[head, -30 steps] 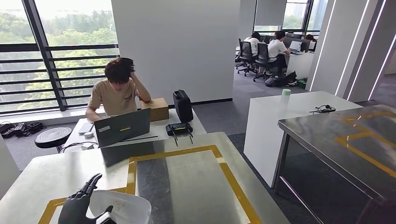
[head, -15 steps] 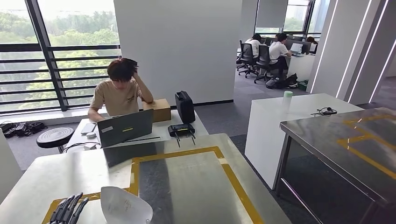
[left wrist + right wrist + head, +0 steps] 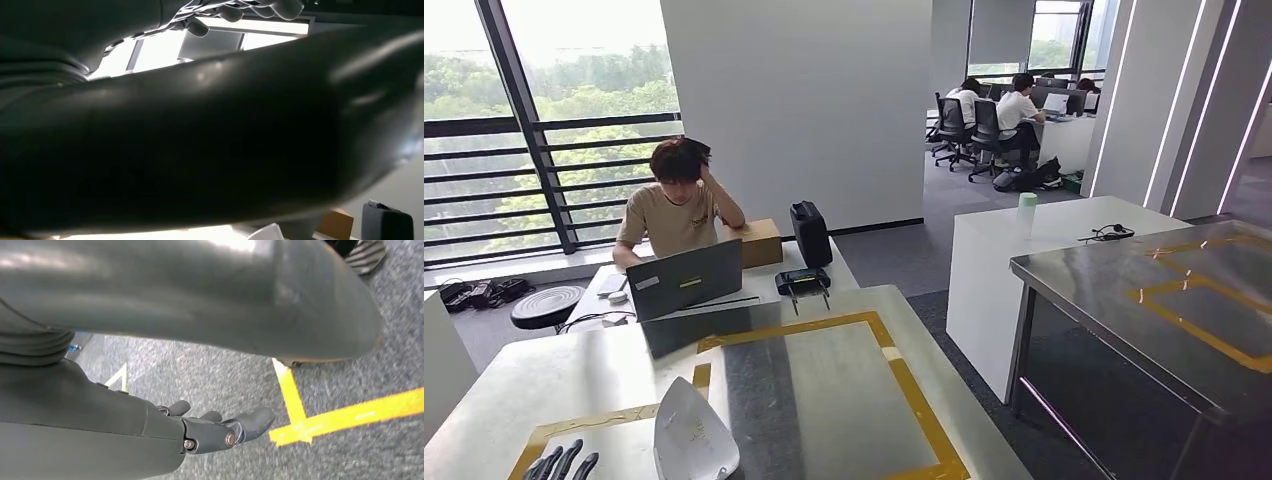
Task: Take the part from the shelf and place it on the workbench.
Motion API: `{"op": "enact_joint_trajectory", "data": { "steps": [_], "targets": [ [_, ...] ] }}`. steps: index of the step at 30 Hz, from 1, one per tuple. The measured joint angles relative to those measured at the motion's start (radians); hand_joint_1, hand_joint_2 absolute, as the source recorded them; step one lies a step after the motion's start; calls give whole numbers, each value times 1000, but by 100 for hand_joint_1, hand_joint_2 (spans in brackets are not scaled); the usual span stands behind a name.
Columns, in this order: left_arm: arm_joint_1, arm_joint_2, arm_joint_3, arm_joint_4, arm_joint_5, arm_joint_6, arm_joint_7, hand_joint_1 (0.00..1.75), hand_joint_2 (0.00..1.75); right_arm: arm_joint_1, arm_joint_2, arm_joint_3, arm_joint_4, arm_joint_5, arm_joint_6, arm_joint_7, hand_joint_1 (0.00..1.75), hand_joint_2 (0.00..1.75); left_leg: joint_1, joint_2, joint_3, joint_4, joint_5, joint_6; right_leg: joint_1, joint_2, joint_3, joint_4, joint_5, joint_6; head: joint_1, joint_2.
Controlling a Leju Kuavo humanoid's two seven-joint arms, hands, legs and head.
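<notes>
Head view looks down on a steel table (image 3: 834, 400) marked with a yellow tape rectangle (image 3: 914, 395). At the near left corner of that rectangle the white part (image 3: 689, 438) lies on the table, a curved shell tilted up toward the far side. Just left of it, at the near edge, the dark fingers (image 3: 559, 464) of the left hand (image 3: 557, 466) point toward the far side, spread apart and holding nothing, close beside the part but not touching it. Beyond the table a person (image 3: 676, 205) sits at a white desk (image 3: 769, 285) behind an open laptop (image 3: 686, 279), with a cardboard box (image 3: 759, 241) and a black case (image 3: 810, 232) to the right. A second steel table (image 3: 1164, 310) stands at the right.

Right wrist view shows the right hand (image 3: 220, 430) hanging over grey carpet (image 3: 200, 370) with yellow floor tape (image 3: 350, 415), its fingers loosely curved, apart and empty.
</notes>
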Motion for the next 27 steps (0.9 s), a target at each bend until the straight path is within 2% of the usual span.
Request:
{"op": "enact_joint_trajectory", "data": {
  "steps": [2, 3, 4, 5, 6, 7, 8, 9, 10, 11, 13, 14, 15, 16, 18, 19, 20, 21, 22, 23, 24, 25, 26, 27],
  "targets": [
    [9, 2, 4, -5, 5, 0, 7, 0, 0, 1, 0, 0, 0, 2, -1, 0, 0, 0, 0, 8, -33, 114, -98, -3, 3, -4, -20, 0, 18, -10, 0, 0],
    [14, 3, 4, -7, 7, 0, 11, 0, 0, 1, 0, 0, 0, 3, -1, 1, 0, 0, 0, 9, -46, 177, -134, -4, 6, -7, -32, 0, 27, -12, 0, 0],
    [19, 3, 5, -7, 10, 0, 14, 0, 0, 1, 0, 0, 0, 4, -1, 1, 0, 0, -1, 9, -49, 221, -151, -3, 9, -9, -45, 1, 36, -12, 0, 0],
    [25, 3, 5, -7, 15, 0, 16, 0, 0, 1, 0, 0, 0, 4, -1, 1, 0, 0, -2, 9, -38, 236, -149, -1, 12, -11, -57, 1, 45, -13, 0, 0],
    [30, 3, 5, -7, 20, 0, 19, 0, 0, 1, 0, 0, 0, 5, -1, 1, 0, 0, -3, 10, -10, 218, -132, 4, 15, -13, -69, 2, 54, -13, 0, 0],
    [34, 3, 5, -7, 24, 0, 20, 0, 0, 1, 0, 1, 0, 5, -1, 1, 0, 0, -6, 11, 36, 163, -108, 11, 18, -14, -80, 2, 63, -12, 0, 0],
    [34, 4, 5, -7, 27, 0, 22, 0, 0, 1, 0, 1, 0, 5, -1, 0, 0, 0, -10, 13, 89, 89, -97, 19, 20, -16, -88, 3, 71, -10, 0, 0],
    [35, 4, 6, -7, 30, 0, 24, 0, 0, 1, 0, 1, 0, 4, -1, 0, 0, 0, -14, 15, 138, 21, -93, 25, 21, -17, -93, 3, 79, -6, 0, 0],
    [36, 4, 6, -6, 34, -2, 27, 0, 0, 0, 0, 0, 0, 4, -1, 0, 0, 0, -19, 17, 170, -31, -95, 30, 21, -18, -95, 3, 87, -1, 0, 0],
    [38, 4, 7, -4, 39, -6, 30, 0, 0, 0, 0, 0, 0, 3, -1, -1, 0, 0, -23, 19, 184, -57, -100, 34, 20, -19, -96, 2, 94, 4, 0, 0],
    [44, 3, 10, 2, 53, -18, 35, 0, 0, 1, 0, 0, 0, 2, -2, -1, 0, 0, -25, 20, 177, -69, -86, 44, 17, -19, -97, -1, 106, 16, -1, 0],
    [45, 2, 11, 7, 60, -26, 38, 0, 0, 2, 0, 0, 0, 2, -1, -1, 0, 0, -24, 21, 171, -71, -76, 52, 15, -17, -102, 5, 96, 23, -1, 0],
    [47, 0, 14, 13, 69, -33, 39, 0, 0, 2, 0, 0, 0, 2, 0, -1, 0, 0, -21, 23, 162, -74, -65, 60, 15, -14, -112, 27, 67, 29, -1, 0],
    [49, -2, 16, 21, 82, -41, 39, 0, 0, 3, 0, 0, 1, 2, 1, 0, 0, 0, -19, 24, 152, -76, -54, 66, 13, -11, -127, 67, 23, 35, -1, 0],
    [53, -7, 24, 43, 117, -61, 33, 0, 0, 3, 0, 0, 2, 2, 1, 0, 0, 0, -19, 24, 127, -75, -32, 71, 10, -9, -160, 183, -72, 42, 0, 0],
    [56, -10, 28, 61, 141, -70, 24, 0, 0, 3, 0, 0, 2, 2, 2, 0, 0, 0, -19, 24, 112, -73, -20, 70, 8, -9, -167, 234, -93, 45, 0, 0],
    [58, -14, 34, 85, 169, -81, 11, 0, 0, 3, 0, 0, 2, 2, 1, 0, 0, 0, -19, 25, 96, -71, -9, 69, 7, -9, -162, 261, -90, 47, 0, 0],
    [60, -20, 41, 115, 203, -94, -7, 0, 0, 3, -1, 0, 2, 2, 1, 0, 0, 0, -18, 25, 79, -67, 2, 66, 6, -9, -140, 255, -69, 48, 1, 0],
    [61, -27, 49, 150, 242, -106, -28, 0, 0, 3, -2, 0, 2, 2, 1, 0, 0, 0, -17, 24, 62, -63, 12, 62, 5, -9, -100, 214, -41, 49, 0, 0],
    [62, -36, 56, 186, 282, -122, -50, 0, 0, 2, -2, 0, 2, 2, 1, 0, 0, 0, -16, 24, 49, -58, 20, 58, 4, -8, -49, 148, -27, 48, 1, 0],
    [62, -46, 65, 225, 325, -142, -72, 0, 0, 2, -2, 0, 2, 2, 1, 0, 0, 0, -15, 24, 37, -53, 27, 53, 5, -6, -1, 79, -25, 45, 1, 0],
    [62, -57, 73, 265, 367, -166, -94, 0, 0, 1, -2, 0, 2, 2, 1, 1, 0, 0, -15, 24, 31, -49, 33, 47, 7, -3, 32, 29, -30, 40, 1, 0],
    [61, -69, 81, 303, 407, -192, -115, 0, 0, 1, -2, 0, 2, 2, 1, 1, 0, 0, -16, 24, 28, -47, 38, 40, 9, -1, 49, -2, -40, 33, 1, 0],
    [60, -84, 90, 343, 451, -223, -136, 0, 0, 1, -2, 0, 3, 2, 1, 2, 0, 0, -16, 24, 28, -48, 46, 33, 13, 0, 50, -10, -40, 26, 1, 0]
  ]
}}
